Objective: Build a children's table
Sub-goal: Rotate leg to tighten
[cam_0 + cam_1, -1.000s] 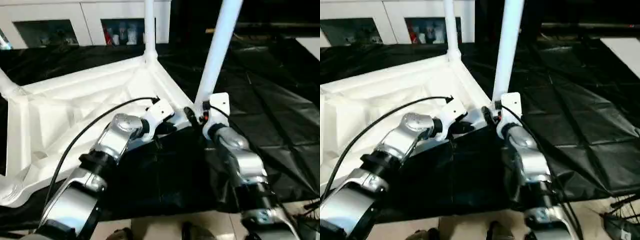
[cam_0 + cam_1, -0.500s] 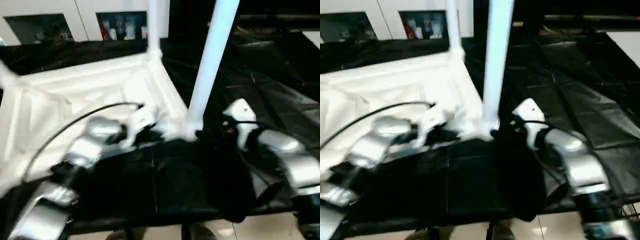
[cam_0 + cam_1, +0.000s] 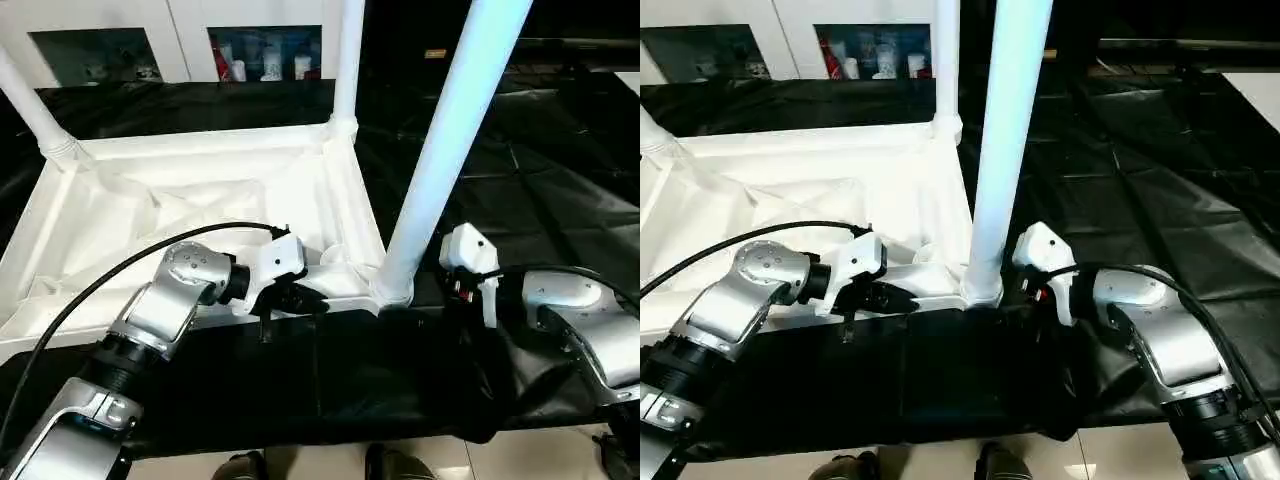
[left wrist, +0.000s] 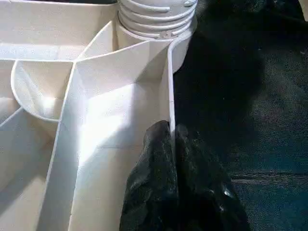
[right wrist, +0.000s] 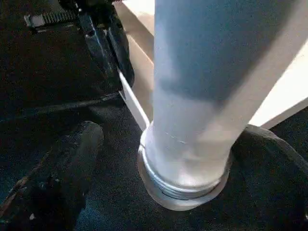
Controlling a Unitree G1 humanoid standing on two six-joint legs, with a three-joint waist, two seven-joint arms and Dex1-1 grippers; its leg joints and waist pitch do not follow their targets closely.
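The white table top (image 3: 190, 205) lies upside down on black sheeting; the left gripper (image 3: 300, 297), pinched on its near rim, should hold steady while the near leg (image 3: 440, 170) seats squarely in its corner socket; a second ago the right gripper (image 5: 159, 159) gripped that leg; now its fingers (image 5: 62, 163) stand apart around the base.

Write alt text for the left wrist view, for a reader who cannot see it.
The left gripper has its two black fingers pinched on the thin outer rim of the upturned white table top, close to a corner. Just beyond, a white leg with a ridged base sits in the round corner socket. Black sheeting lies beside the table's edge.
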